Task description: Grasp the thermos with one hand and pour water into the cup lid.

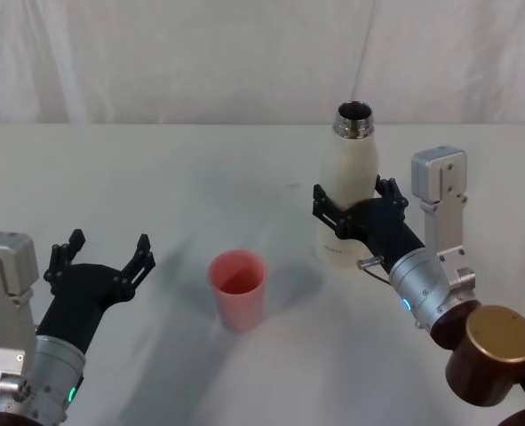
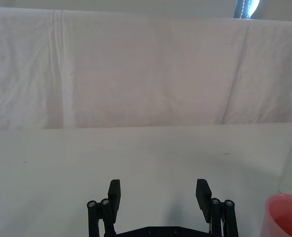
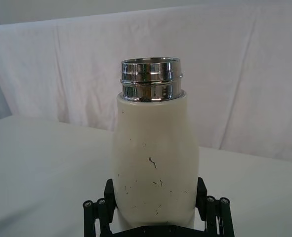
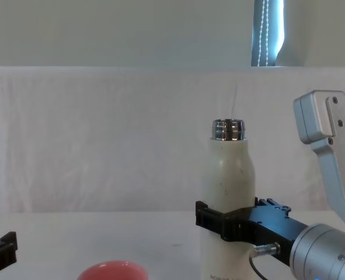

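Thermos (image 1: 349,173) upright on the white surface (image 1: 155,177), cap off, steel neck open at top, at about 2 o'clock from the cup lid (image 1: 238,288). My right hand (image 1: 355,211) is round its lower body, a jaw on each side, grasping it. Cup lid stands upright, well apart from the thermos. My left hand (image 1: 102,257) sits at 9 o'clock of the cup lid, jaws spread, holding nothing.

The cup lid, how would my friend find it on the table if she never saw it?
Start at the white table. Near its middle, between the two black grippers and left of the tall cream thermos, stands the cup lid. It is the only pink thing there, small, round, open-topped and much shorter than the thermos.
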Available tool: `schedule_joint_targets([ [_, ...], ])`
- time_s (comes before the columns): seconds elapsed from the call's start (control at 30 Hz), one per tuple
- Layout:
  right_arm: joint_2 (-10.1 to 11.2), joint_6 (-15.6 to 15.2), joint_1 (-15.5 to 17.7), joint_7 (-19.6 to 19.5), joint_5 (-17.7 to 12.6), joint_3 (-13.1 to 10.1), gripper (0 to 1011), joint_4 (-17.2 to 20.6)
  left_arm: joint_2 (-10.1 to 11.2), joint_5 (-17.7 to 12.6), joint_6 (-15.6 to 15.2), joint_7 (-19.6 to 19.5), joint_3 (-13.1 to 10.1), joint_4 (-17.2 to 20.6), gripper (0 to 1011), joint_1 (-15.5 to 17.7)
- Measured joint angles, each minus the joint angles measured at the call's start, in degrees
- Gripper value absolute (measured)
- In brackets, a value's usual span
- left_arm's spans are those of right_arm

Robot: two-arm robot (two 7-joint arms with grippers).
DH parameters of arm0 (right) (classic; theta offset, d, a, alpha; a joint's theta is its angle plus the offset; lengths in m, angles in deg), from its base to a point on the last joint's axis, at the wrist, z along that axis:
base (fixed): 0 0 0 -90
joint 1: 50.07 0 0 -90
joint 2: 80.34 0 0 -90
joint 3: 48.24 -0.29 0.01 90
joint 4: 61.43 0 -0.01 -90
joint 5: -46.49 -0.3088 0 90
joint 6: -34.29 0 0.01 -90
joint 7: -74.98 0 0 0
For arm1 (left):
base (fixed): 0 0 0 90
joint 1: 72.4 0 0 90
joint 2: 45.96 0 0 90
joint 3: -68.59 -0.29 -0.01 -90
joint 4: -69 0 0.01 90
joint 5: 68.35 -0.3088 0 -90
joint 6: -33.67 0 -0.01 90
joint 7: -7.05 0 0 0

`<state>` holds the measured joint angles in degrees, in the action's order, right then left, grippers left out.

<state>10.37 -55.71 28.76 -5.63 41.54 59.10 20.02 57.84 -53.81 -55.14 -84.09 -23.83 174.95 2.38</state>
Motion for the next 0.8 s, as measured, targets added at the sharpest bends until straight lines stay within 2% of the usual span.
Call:
schedule_joint_targets([
  [0.43,-0.03,-0.71,0.18,-0.49,-0.11,-0.09,959,0.54,0.0,0.0,0.0,0.0,0.0,0.0,1001,0.0],
  [0.8,0.97,-2.2,1.33,-0.62,-0.03,-0.44,959,4.99,0.0,0.0,0.0,0.0,0.0,0.0,1001,0.0],
])
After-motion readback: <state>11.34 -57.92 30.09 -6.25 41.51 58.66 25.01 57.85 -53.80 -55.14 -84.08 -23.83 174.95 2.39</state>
